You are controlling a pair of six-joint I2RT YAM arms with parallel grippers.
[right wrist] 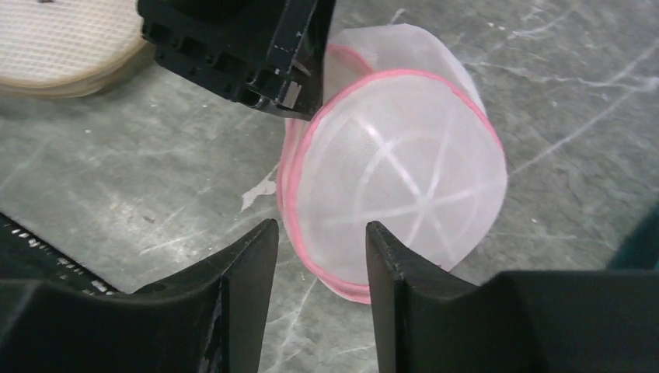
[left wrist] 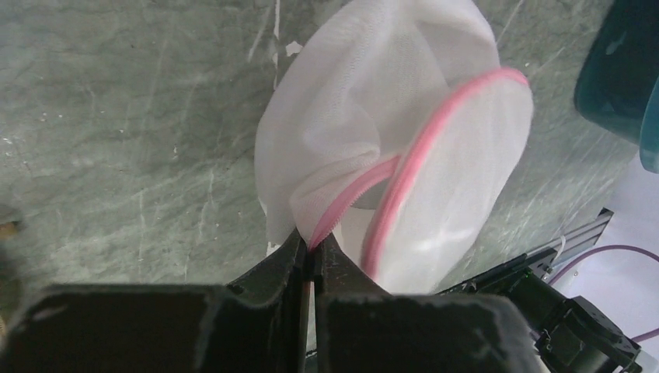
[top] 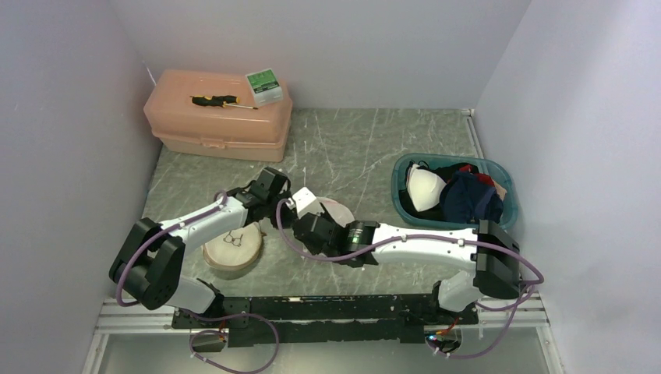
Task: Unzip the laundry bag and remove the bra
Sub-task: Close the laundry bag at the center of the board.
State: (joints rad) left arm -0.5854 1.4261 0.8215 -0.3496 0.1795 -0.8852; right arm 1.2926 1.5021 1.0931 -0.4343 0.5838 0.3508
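The laundry bag (left wrist: pixel 388 132) is a round white mesh pod with a pink zipper rim, lying on the grey table; it also shows in the right wrist view (right wrist: pixel 396 175) and the top view (top: pixel 323 209). My left gripper (left wrist: pixel 313 245) is shut on the bag's pink zipper edge at its near side. My right gripper (right wrist: pixel 319 233) is open, its fingers either side of the bag's lower pink rim, not touching it. The bag's halves gape slightly. The bra inside is not visible through the mesh.
A teal bin (top: pixel 507 204) with clothes and a white bra cup stands at the right. A peach plastic box (top: pixel 218 117) with a screwdriver and a small green pack stands at the back left. A round embroidery hoop (top: pixel 232 248) lies near the left arm.
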